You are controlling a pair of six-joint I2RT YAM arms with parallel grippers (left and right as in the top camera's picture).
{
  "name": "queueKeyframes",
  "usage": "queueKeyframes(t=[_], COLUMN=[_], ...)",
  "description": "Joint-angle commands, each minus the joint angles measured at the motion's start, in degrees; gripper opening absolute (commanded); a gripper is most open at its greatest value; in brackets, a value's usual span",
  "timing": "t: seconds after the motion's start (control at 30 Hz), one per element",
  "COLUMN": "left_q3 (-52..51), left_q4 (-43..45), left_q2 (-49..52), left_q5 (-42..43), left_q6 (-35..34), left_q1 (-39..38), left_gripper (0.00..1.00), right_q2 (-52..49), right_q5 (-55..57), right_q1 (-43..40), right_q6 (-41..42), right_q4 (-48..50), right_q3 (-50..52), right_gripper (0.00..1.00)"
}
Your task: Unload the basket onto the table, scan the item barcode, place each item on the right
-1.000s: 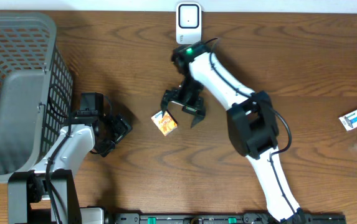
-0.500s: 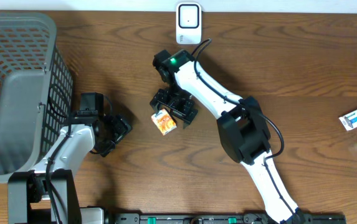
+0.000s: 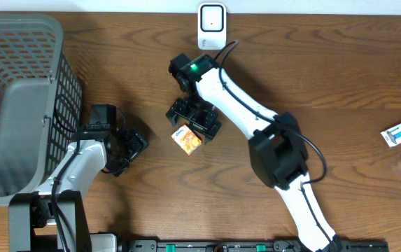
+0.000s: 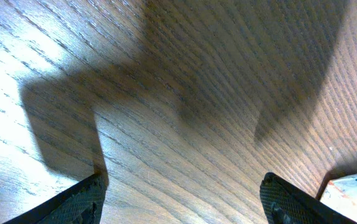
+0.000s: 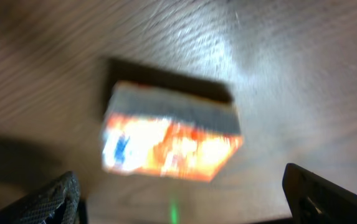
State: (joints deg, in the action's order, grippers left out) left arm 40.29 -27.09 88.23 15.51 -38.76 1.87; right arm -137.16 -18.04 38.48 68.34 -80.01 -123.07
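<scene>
Brown wooden table (image 3: pixel 340 63) spreads under everything, the grey basket (image 3: pixel 18 105) filling its left end. My right claw (image 3: pixel 194 120) hangs near the middle, spread wide and holding nothing. My left claw (image 3: pixel 131 147) sits open beside the basket, also empty. At the far edge stands the white scanner (image 3: pixel 212 24). The orange packet (image 3: pixel 187 138) lies flat under my right claw. I judge this the pickup step: next I must descend, close on it, then show its barcode to the scanner.
</scene>
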Motion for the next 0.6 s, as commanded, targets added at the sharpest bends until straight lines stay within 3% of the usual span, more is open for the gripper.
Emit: queueKeyframes(t=[0.0, 0.57], left_q3=[-7.2, -7.2], left_q4=[-2.4, -2.4], left_q2=[6.8, 6.8], left_q5=[-10.4, -10.4], left_q6=[0.8, 0.8], left_q1=[1.4, 1.4], left_gripper=[0.82, 0.82], right_q2=[3.5, -1.7], right_q5=[1.0, 7.6], right_q1=[0.5, 1.8], right_q6=[-1.3, 5.1], right_q4=[-0.7, 2.5], right_q3=[0.1, 0.1], right_gripper=[0.99, 0.99])
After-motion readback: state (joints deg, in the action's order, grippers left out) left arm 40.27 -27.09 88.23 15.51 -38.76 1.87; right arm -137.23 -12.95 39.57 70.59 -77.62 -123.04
